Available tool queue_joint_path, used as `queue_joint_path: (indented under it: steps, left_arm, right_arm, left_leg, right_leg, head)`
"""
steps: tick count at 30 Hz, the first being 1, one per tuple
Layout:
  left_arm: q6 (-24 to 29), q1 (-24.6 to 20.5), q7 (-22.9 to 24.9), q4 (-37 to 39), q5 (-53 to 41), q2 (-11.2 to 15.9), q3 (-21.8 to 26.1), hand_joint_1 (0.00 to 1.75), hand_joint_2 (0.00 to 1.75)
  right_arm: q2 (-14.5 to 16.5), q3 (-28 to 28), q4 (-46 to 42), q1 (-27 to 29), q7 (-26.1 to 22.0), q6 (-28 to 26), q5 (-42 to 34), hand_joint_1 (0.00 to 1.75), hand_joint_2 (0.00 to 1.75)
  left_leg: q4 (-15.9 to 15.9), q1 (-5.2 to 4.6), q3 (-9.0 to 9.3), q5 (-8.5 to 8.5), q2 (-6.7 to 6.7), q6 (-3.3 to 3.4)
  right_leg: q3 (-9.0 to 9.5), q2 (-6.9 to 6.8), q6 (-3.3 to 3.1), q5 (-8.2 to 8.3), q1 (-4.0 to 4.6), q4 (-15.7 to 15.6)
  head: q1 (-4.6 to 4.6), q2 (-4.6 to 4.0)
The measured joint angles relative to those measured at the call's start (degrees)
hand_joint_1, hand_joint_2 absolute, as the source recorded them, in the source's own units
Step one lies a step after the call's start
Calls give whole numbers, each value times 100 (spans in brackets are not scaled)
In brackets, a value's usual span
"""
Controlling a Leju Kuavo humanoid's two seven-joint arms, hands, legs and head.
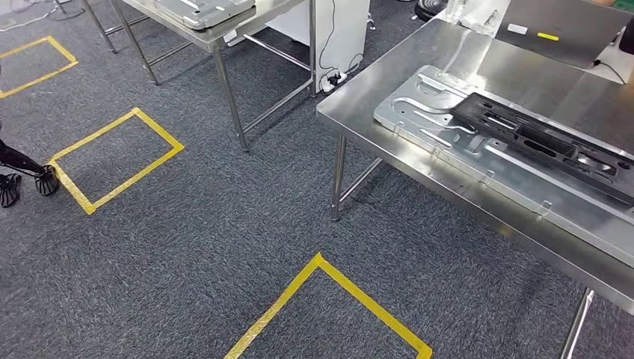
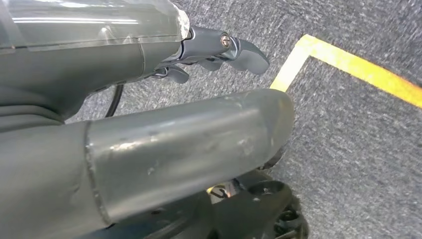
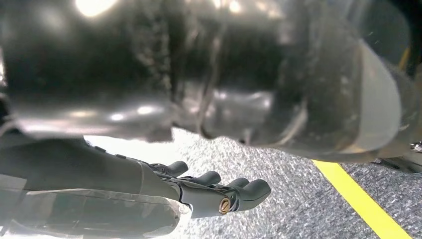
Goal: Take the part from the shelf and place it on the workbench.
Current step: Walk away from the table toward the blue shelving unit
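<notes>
Black slotted part [image 1: 549, 142], seemingly plastic.

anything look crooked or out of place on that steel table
Nothing stands out. The black slotted plastic part lies flat on the silver stamped metal panel, which rests fully on the stainless steel workbench, its long side about parallel to the near edge. No spill or damage shows.

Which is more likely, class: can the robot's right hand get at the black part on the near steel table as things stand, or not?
Probably not yet. The right hand hangs over the carpet beside yellow tape, holding nothing, while the black part lies on the metal plate on the table. Nothing covers it.
</notes>
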Motion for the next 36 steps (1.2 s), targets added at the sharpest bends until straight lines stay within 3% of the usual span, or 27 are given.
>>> queue_joint_path:
  steps: [3,4,5,7,8,9,10,11,13,15,17,18,20,22,24,25,26,27,29,30,32,33,34,36]
  left_arm:
    - [-8,9,4,0,1,0,0,0,0]
    - [-17,20,13,0,0,0,1,0,0]
    - [-27,26,21,0,-1,0,1,0,0]
    - [-43,23,33,0,-5,0,1,0,0]
    - [-44,20,34,0,-7,0,1,0,0]
    - [-44,25,37,0,-8,0,2,0,0]
    - [-44,30,42,0,-8,0,2,0,0]
    - [-43,34,46,0,-8,-1,2,0,0]
    - [-38,28,54,0,-8,-5,2,0,0]
    - [-32,18,58,0,-8,-11,2,0,0]
    - [-28,28,62,0,-8,-10,3,0,0]
    - [-27,38,64,0,-8,-8,4,0,0]
    - [-25,42,66,0,-8,-3,6,0,0]
    - [-27,24,66,0,-9,-3,7,0,0]
    - [-32,26,66,0,-12,-8,7,0,0]
    - [-35,36,66,0,-14,-10,7,0,0]
    - [-34,46,66,0,-15,-11,8,0,0]
    - [-34,49,66,0,-15,-9,9,0,0]
    - [-33,32,66,0,-15,-5,12,0,0]
    - [-33,25,66,0,-15,-3,13,0,0]
    - [-33,37,66,0,-15,-3,16,0,0]
    - [-33,49,66,0,-15,-3,19,0,0]
    - [-33,58,66,0,-15,-4,22,0,0]
    - [-33,48,67,0,-15,-6,26,0,0]
  right_arm:
    - [0,0,0,-6,17,25,1,0,0]
    - [-1,-1,0,-14,28,51,4,0,0]
    - [-4,-1,0,-20,37,79,10,0,0]
    - [-16,-2,0,-26,45,134,26,0,0]
    - [-24,-2,0,-25,40,147,36,0,0]
    - [-30,-2,0,-27,35,155,48,0,0]
    - [-36,-2,0,-29,31,158,65,0,0]
    - [-40,-2,0,-30,26,158,85,0,0]
    - [-46,-2,0,-28,22,155,118,0,0]
    - [-51,-2,1,-25,18,149,135,0,0]
    - [-52,-2,1,-29,15,143,148,0,0]
    - [-50,-2,2,-32,15,141,155,0,0]
    - [-45,-2,2,-32,16,138,172,0,0]
    - [-45,-2,4,-18,25,136,190,0,0]
    - [-46,-2,7,-7,34,133,202,0,0]
    - [-46,-2,7,-6,34,132,203,0,0]
    - [-46,-2,7,-8,34,131,203,0,0]
    - [-46,-2,7,-10,34,130,204,0,0]
    - [-46,-2,9,-14,38,131,211,0,0]
    - [-46,-2,10,-16,43,132,217,0,0]
    - [-46,-2,11,-31,53,133,226,0,0]
    - [-48,-2,11,-39,57,133,227,0,0]
    - [-49,-2,11,-45,59,133,227,0,0]
    - [-52,-2,12,-45,59,134,228,0,0]
  left_leg:
    - [3,6,-30,18,-103,36]
    - [-14,20,-44,45,-185,82]
    - [-32,33,-60,72,-272,128]
    - [-63,58,-85,128,-451,212]
    - [-61,55,-95,135,-521,218]
    - [-58,54,-97,139,-593,220]
    - [-54,54,-92,140,-670,218]
    - [-44,55,-84,139,-751,213]
    - [-5,49,-93,130,-903,183]
    - [31,47,-145,134,-1037,118]
    - [33,57,-196,155,-1152,37]
    - [63,60,-219,135,-1110,4]
    - [373,55,-370,-69,-856,-47]
    - [1100,62,-707,-456,-595,-88]
    - [1669,78,-963,-644,-521,-122]
    - [1647,83,-936,-573,-499,-127]
    - [1401,86,-795,-413,-466,-123]
    - [983,83,-564,-212,-384,-106]
    - [258,38,-179,9,-172,-50]
    - [76,17,-90,39,-110,-20]
    - [20,1,-103,40,-190,36]
    - [1,13,-101,58,-248,66]
    - [-22,28,-97,81,-307,104]
    - [-59,52,-84,125,-417,166]
  right_leg:
    - [17,-63,34,2,0,-12]
    - [-20,50,76,-100,-9,105]
    - [-114,185,115,-268,-22,343]
    - [-465,506,180,-721,-49,1139]
    - [-624,531,182,-832,-51,1473]
    - [-703,538,183,-825,-53,1630]
    - [-679,546,179,-700,-56,1567]
    - [-551,575,170,-479,-63,1280]
    - [-213,800,141,-84,-87,490]
    - [-61,991,115,22,-94,95]
    - [-58,932,70,13,-86,62]
    - [-49,865,33,27,-92,38]
    - [-34,715,-49,52,-108,-9]
    - [-40,542,-92,48,-89,-13]
    - [-46,359,-101,37,-72,-10]
    - [-43,279,-98,30,-68,-8]
    - [-32,207,-91,21,-66,-7]
    - [-14,142,-78,9,-63,-6]
    - [21,26,-30,-23,-38,-1]
    - [33,-27,-3,-37,-25,1]
    - [59,-127,51,-47,-12,-6]
    - [72,-114,83,-68,-22,5]
    - [58,-11,115,-130,-33,68]
    - [-133,323,168,-427,-63,510]
  head:
    - [2,0]
    - [2,0]
    - [1,0]
    - [2,0]
    - [3,0]
    - [3,0]
    - [3,0]
    - [3,0]
    - [3,0]
    - [3,0]
    - [2,0]
    - [2,0]
    - [-1,0]
    - [-3,0]
    - [-2,0]
    - [-2,0]
    - [-2,0]
    - [-3,0]
    - [-2,0]
    - [-2,0]
    - [-1,0]
    - [-1,0]
    - [0,0]
    - [2,0]
